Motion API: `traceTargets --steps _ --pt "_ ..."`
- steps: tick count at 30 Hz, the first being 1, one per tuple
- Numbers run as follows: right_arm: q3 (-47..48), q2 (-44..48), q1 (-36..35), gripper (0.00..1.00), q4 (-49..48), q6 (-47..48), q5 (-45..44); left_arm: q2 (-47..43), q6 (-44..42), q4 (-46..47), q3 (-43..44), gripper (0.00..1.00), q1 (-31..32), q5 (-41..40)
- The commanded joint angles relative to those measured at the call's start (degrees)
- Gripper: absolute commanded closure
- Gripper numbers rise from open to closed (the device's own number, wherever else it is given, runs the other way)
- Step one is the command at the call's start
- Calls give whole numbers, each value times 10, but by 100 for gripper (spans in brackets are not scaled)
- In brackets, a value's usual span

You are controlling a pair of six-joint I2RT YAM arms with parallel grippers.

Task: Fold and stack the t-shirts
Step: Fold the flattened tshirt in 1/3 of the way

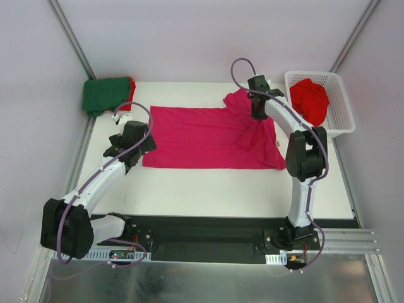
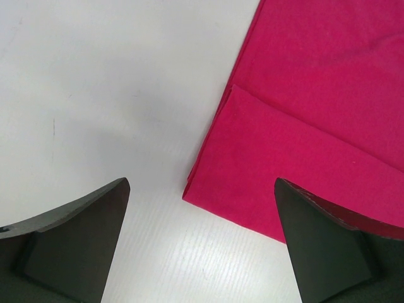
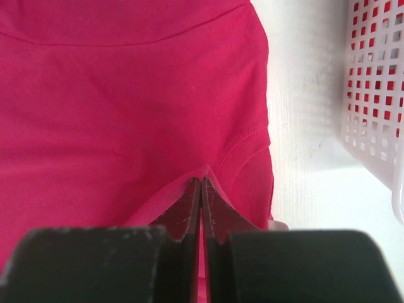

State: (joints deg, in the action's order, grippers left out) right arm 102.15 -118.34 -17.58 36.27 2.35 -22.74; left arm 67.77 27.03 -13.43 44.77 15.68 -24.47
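Observation:
The magenta-pink t-shirt [image 1: 202, 139] lies spread across the middle of the table, partly folded, with its right end bunched. My right gripper [image 1: 257, 112] is shut on a pinch of its cloth [image 3: 126, 113] near the right sleeve, and the cloth tents up at the fingertips [image 3: 201, 183]. My left gripper [image 1: 128, 158] is open and empty just off the shirt's near left corner [image 2: 208, 189], over bare table. A folded dark green t-shirt [image 1: 106, 95] lies on a red one [image 1: 131, 85] at the back left. Another red t-shirt [image 1: 309, 100] sits in the basket.
The white lattice basket [image 1: 341, 120] stands at the back right, close beside my right arm; its wall shows in the right wrist view [image 3: 375, 95]. Enclosure walls rise at the back and both sides. A black base rail [image 1: 208, 237] runs along the near edge.

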Motion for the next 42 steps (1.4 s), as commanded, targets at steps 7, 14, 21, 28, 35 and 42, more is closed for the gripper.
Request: traceTargets --steps 7,14,21,28,35,42 --pt "60 -31 2 87 9 16 -5 -35 2 -11 -13 1 8 0" --pt "12 26 2 24 -14 9 -27 -40 1 -12 -14 1 14 12" --pt "-121 177 3 20 -13 -62 2 29 -49 48 36 1 123 21" --pt "-258 378 3 20 5 -127 41 262 -164 111 208 1 274 -6" --pt "-327 549 2 19 77 -142 79 449 -256 117 405 1 313 47" --pt "-368 660 2 19 124 -150 69 534 -297 107 512 1 322 111"
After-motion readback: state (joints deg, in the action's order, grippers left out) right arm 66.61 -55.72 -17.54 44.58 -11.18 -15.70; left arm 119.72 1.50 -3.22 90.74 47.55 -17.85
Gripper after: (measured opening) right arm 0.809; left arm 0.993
